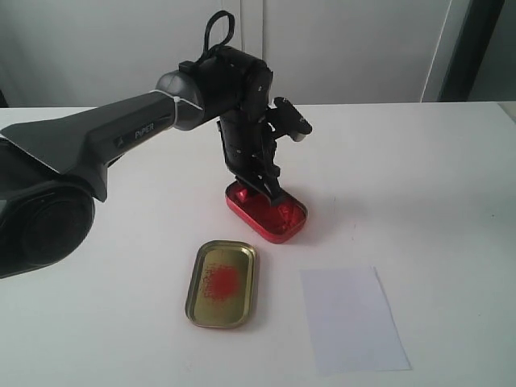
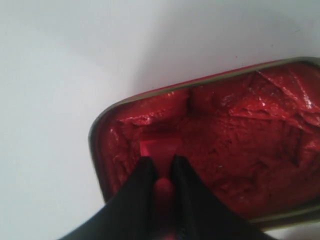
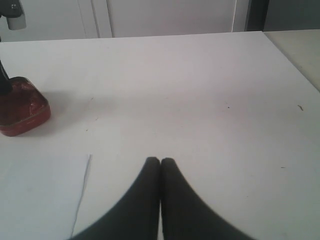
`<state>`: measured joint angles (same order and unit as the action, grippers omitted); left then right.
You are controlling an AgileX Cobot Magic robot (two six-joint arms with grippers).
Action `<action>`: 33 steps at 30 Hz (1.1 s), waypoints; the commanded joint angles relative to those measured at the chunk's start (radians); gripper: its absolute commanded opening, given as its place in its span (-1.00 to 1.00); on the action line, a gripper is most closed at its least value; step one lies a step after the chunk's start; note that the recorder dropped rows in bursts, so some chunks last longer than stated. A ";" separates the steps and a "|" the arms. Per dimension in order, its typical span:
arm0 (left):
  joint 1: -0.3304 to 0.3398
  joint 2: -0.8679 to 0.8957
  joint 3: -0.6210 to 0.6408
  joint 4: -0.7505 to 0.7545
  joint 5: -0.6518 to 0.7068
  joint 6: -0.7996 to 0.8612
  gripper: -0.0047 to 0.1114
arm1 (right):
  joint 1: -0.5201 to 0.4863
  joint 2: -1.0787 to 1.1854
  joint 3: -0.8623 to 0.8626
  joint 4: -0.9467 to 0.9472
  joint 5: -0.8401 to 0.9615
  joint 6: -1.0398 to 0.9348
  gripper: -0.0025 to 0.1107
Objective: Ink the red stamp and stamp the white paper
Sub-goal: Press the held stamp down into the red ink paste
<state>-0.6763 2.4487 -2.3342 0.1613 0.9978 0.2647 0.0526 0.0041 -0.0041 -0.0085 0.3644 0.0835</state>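
Note:
My left gripper (image 1: 260, 187) reaches down into the red ink tin (image 1: 284, 219) at the table's middle. In the left wrist view the left gripper (image 2: 163, 164) is shut on the red stamp (image 2: 160, 150) by its thin handle, and the stamp's square base presses into the lumpy red paste of the ink tin (image 2: 240, 130). The white paper (image 1: 351, 320) lies flat at the front right, with no print that I can see. The right gripper (image 3: 160, 161) is shut and empty above bare table, with the paper (image 3: 40, 195) to one side. The right arm does not show in the exterior view.
A gold tin lid (image 1: 223, 283) with a red smudge lies in front of the ink tin, left of the paper. The left arm (image 1: 97, 141) stretches in from the left edge. The ink tin (image 3: 20, 107) also shows far off in the right wrist view.

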 commanded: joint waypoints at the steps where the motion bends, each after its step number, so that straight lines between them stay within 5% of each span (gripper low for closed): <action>1: -0.023 -0.013 -0.010 0.089 0.012 -0.056 -0.92 | -0.006 -0.004 0.004 -0.008 -0.014 0.000 -0.96; 33: -0.074 0.009 -0.012 0.193 0.021 -0.137 -0.92 | -0.006 -0.004 0.004 -0.008 -0.014 0.000 -0.96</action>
<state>-0.7310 2.4740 -2.3342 0.3369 1.0032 0.1368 0.0526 0.0041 -0.0041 -0.0085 0.3644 0.0835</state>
